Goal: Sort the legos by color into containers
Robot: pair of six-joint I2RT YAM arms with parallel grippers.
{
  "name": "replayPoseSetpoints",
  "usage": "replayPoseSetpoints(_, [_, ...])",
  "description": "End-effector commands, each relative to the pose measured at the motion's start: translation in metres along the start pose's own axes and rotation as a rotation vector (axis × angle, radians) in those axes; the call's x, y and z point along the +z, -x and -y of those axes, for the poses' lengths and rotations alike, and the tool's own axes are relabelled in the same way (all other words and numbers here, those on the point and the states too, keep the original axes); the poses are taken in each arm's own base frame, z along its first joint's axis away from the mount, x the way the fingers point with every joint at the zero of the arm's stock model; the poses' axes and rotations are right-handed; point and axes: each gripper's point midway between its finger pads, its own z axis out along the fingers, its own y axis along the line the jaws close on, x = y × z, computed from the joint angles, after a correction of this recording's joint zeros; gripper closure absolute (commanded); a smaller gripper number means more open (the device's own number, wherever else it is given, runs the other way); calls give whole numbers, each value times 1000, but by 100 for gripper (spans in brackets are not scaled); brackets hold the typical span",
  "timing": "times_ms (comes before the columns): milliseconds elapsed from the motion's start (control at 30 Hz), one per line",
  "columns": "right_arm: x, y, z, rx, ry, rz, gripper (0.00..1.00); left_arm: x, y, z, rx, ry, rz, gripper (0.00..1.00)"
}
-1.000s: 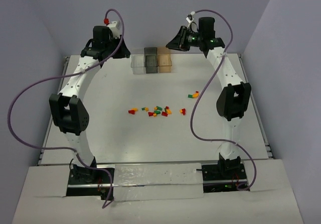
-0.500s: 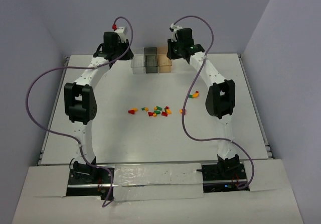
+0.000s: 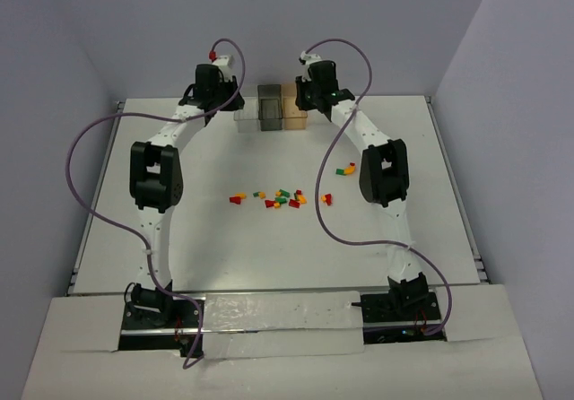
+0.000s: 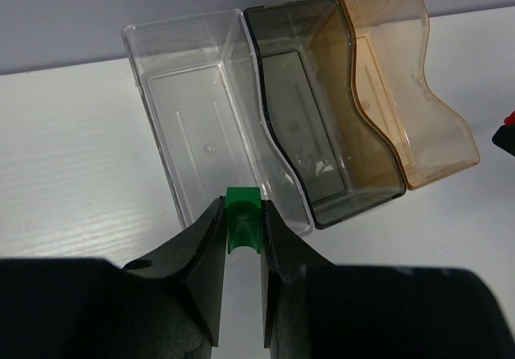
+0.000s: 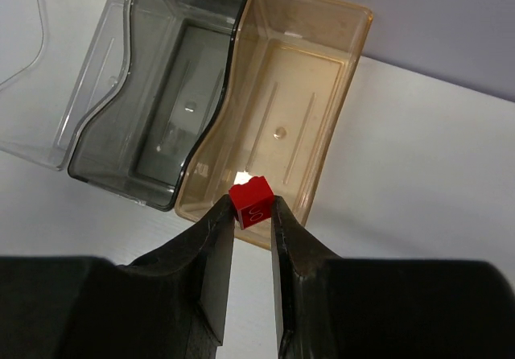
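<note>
Both arms reach to the far edge of the table [image 3: 224,158], elbows raised mid-table and wrists pitched down over the row of containers. Left gripper [image 4: 242,210] is clenched on a green brick [image 4: 242,226], pinched by its side faces with the top poking above the fingertips. By the left wrist view it hangs at the near end wall of the clear box [image 4: 201,134], close to the corner shared with the dark grey box [image 4: 306,117]. Right gripper [image 5: 250,214] is likewise clamped on a red brick [image 5: 251,200], which lines up with the near rim of the orange-tinted box [image 5: 290,117]. Held this way, each brick should fall straight once you part the jaws. Neither looks fully over a box floor, though, so I judge a short push forward is needed first or the piece may clip the rim. All three boxes look bare inside. The remaining loose legos [image 3: 278,199] lie mid-table, well apart from the boxes, with a further three [image 3: 344,169] off to the right beside the right arm. Sorting looks barely begun.
</note>
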Motion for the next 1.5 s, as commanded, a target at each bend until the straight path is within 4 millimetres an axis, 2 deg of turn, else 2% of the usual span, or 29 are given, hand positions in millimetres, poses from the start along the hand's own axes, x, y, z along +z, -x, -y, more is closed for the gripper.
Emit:
replayPoseSetpoints(0, [4, 33, -13, -34, 4, 120, 100, 6, 33, 12, 11, -36, 106, 83])
replayPoseSetpoints(167, [11, 35, -16, -41, 2, 146, 94, 14, 31, 9, 11, -33, 119, 80])
replayPoseSetpoints(267, [14, 38, -17, -46, -2, 161, 90, 18, 31, 9, 12, -35, 123, 74])
replayPoseSetpoints(300, [15, 40, -17, -48, -5, 169, 87, 20, 29, 8, 10, -35, 120, 68])
replayPoseSetpoints(367, [17, 40, -17, -50, -10, 177, 75, 21, 29, 8, 11, -37, 121, 54])
replayPoseSetpoints(467, [17, 43, -16, -53, -16, 188, 53, 22, 31, 9, 11, -41, 130, 42])
replayPoseSetpoints(500, [17, 44, -16, -53, -17, 190, 49, 22, 32, 10, 11, -42, 134, 39])
replayPoseSetpoints(633, [11, 55, -17, -53, -17, 212, 36, 18, 45, 12, 14, -45, 156, 35])
replayPoseSetpoints(733, [6, 63, -19, -54, -13, 224, 32, 12, 55, 16, 20, -51, 174, 35])
replayPoseSetpoints(800, [-4, 73, -24, -54, -3, 240, 31, 6, 64, 20, 25, -59, 189, 35])
replayPoseSetpoints(900, [-28, 93, -38, -58, 46, 263, 28, -20, 85, 35, 40, -98, 217, 35])
replayPoseSetpoints(933, [-43, 102, -44, -62, 63, 275, 26, -26, 80, 40, 51, -123, 197, 34])
replayPoseSetpoints(967, [-53, 108, -49, -68, 81, 282, 24, -41, 87, 47, 74, -143, 204, 34])
replayPoseSetpoints(1000, [-62, 113, -51, -69, 85, 292, 23, -42, 79, 49, 76, -159, 183, 34])
replayPoseSetpoints(1033, [-79, 122, -56, -76, 101, 304, 20, -64, 85, 59, 99, -191, 186, 34])
replayPoseSetpoints(1067, [-92, 127, -60, -80, 114, 309, 19, -77, 84, 65, 116, -211, 179, 33])
replayPoseSetpoints(1100, [-109, 133, -64, -83, 129, 310, 15, -86, 79, 67, 134, -221, 162, 33])
replayPoseSetpoints(1133, [-114, 132, -64, -86, 133, 302, 13, -94, 74, 69, 140, -234, 150, 33])
replayPoseSetpoints(1200, [-138, 118, -68, -102, 153, 240, 3, -114, 37, 69, 174, -272, 58, 30])
replayPoseSetpoints(1233, [-149, 107, -68, -122, 160, 200, 0, -131, 23, 71, 203, -299, 24, 29])
replayPoseSetpoints(1333, [-172, 66, -69, -157, 192, 96, 0, -165, -11, 71, 324, -338, -44, 28])
replayPoseSetpoints(1400, [-184, 37, -70, -183, 218, 37, 0, -185, -49, 71, 361, -391, -148, 28])
replayPoseSetpoints(1467, [-199, 14, -73, -186, 246, -9, 0, -202, -64, 76, 421, -449, -176, 30])
